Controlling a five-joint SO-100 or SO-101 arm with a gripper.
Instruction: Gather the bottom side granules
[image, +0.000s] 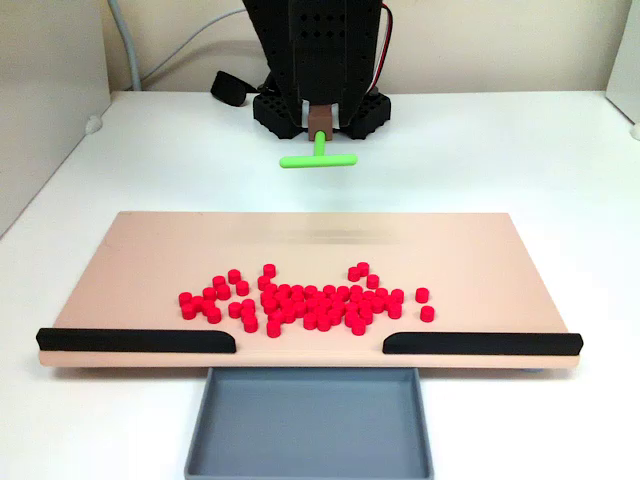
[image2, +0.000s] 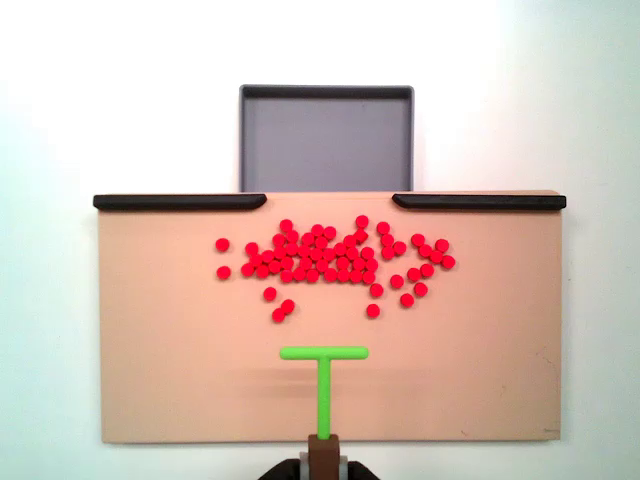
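Observation:
Dozens of small red granules (image: 305, 300) (image2: 335, 260) lie in a loose band across the tan board (image: 150, 250) (image2: 160, 350), close to its railed edge. A few stragglers (image2: 281, 310) lie apart on the arm's side of the band. My gripper (image: 320, 122) (image2: 323, 452) is shut on the stem of a green T-shaped tool (image: 318, 158) (image2: 323, 375). The tool's crossbar hangs above the board on the arm's side of the granules and touches none of them.
Two black rails (image: 135, 340) (image: 480, 343) line the board's edge farthest from the arm, with a gap between them. A grey tray (image: 310, 420) (image2: 325, 140) sits just beyond that gap. The arm's black base (image: 320, 105) stands behind the board on the white table.

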